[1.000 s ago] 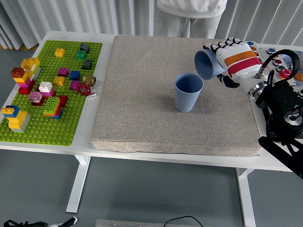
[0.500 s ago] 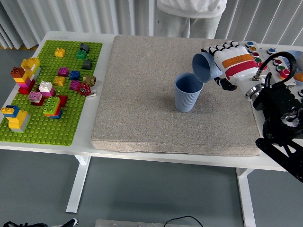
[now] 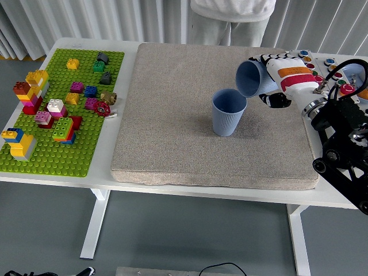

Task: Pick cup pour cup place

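The right hand [image 3: 283, 79] is gripping a blue cup [image 3: 250, 79] tight, tipping it sideways over another blue cup [image 3: 228, 112] standing on the grey mat [image 3: 172, 138].

A robotics lab: white table [image 3: 69, 178] with a grey mat [image 3: 172, 132], a green brick plate [image 3: 86, 144], a button box [image 3: 336, 66], and grey curtains [image 3: 69, 17] behind.

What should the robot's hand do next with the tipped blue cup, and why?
Probably tip it back upright. The right hand holds the tilted cup with its mouth aimed at the standing cup on the grey mat; the pour looks underway, and placing comes after.
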